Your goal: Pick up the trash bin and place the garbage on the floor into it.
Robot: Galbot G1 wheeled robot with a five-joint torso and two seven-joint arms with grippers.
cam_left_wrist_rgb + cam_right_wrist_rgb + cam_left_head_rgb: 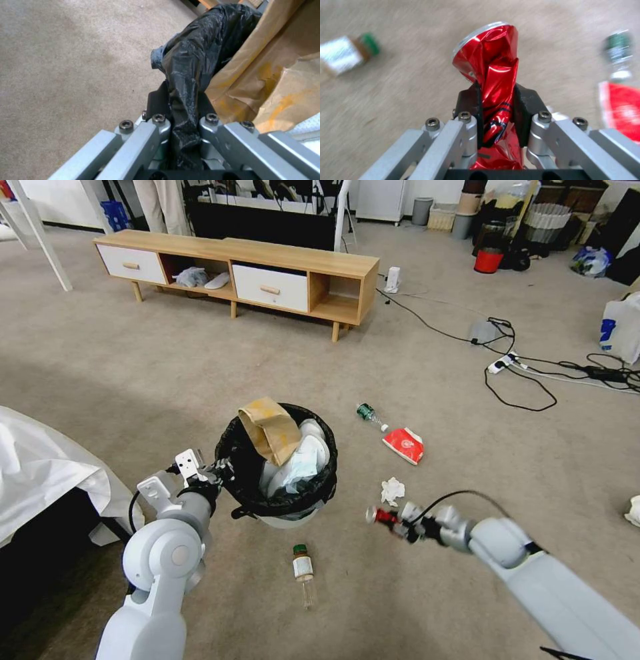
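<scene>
Crushed red can (493,75) sits nearest, pinched in R gripper (379,515) jaws, beside the trash bin (280,463). L gripper (181,120) jaws clamp the bin's black-bag rim, holding it off the floor, prob. to receive the can.
</scene>
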